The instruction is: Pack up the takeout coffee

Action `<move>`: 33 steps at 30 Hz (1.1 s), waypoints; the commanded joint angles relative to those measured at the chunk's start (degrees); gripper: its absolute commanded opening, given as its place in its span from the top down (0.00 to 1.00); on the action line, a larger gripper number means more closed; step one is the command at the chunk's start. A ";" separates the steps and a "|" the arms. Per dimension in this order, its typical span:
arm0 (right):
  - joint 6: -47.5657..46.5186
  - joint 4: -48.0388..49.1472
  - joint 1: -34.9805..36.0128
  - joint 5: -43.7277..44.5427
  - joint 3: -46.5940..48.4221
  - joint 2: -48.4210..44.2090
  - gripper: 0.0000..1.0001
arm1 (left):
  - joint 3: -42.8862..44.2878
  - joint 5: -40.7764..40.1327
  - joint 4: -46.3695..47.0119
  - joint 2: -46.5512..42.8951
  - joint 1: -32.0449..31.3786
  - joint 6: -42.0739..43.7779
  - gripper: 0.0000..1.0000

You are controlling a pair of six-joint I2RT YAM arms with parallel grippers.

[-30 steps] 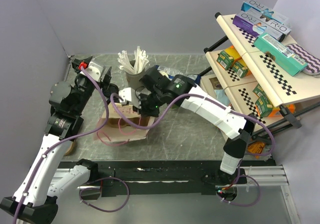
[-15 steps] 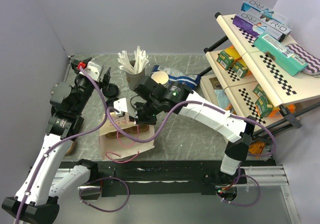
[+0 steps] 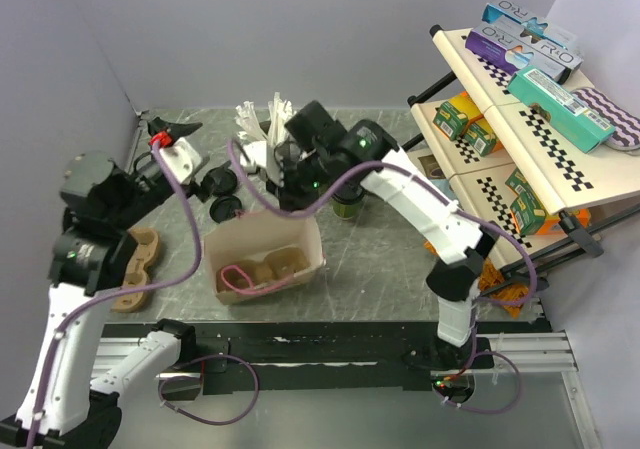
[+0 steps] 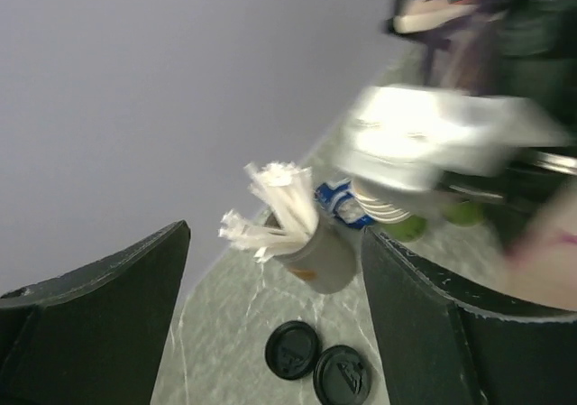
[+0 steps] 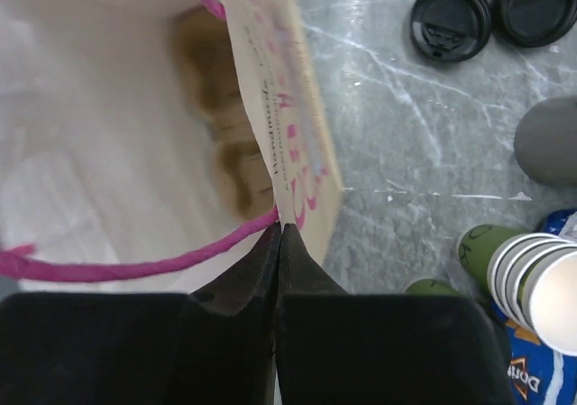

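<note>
Takeout coffee (image 3: 347, 206): upright on the surface (image 3: 390, 259), close by the right arm and just behind the paper bag (image 3: 268, 234). Not in the bag yet. Shut with a black lid, most likely to stop spills on the way in. Bag standing with its mouth wide open and facing up, probably for an easy drop straight down. Brown cup tray (image 3: 280, 265) lying at the bottom of the bag, likely there to hold a cup steady. Pink handle (image 5: 135, 265) flopped down inside. Right hand (image 5: 279, 234) squeezed fully closed, tips right at the bag's rim where the pink handle ends. Cannot tell whether pinching the paper, the handle or nothing at all. Maybe kept there to hold the mouth open. Left hand (image 4: 273, 235) spread wide and holding nothing, up near the back left of the surface, looking over a grey cup of wrapped straws (image 4: 311, 256) and two loose black lids (image 4: 293, 351). Open like that, seems ready to wrap around a cup. Stack of cream cups (image 5: 532, 283) close to the coffee, not for packing. Second brown tray (image 3: 135, 264) at the left side of the surface and a rack of boxes (image 3: 520, 99) off to the right, both well apart from the bag.
</note>
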 commanded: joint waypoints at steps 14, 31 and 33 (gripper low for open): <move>4.90 -2.56 -9.53 -14.97 3.46 8.44 1.00 | 6.46 29.06 -55.04 10.49 0.00 28.47 0.20; 7.27 -1.06 -10.32 -13.38 4.07 8.79 1.00 | 9.02 15.97 -55.31 1.97 -2.81 27.59 0.12; 7.80 -0.88 -10.59 -13.47 4.51 8.97 0.99 | 7.26 16.05 -55.13 1.17 -3.95 29.51 0.11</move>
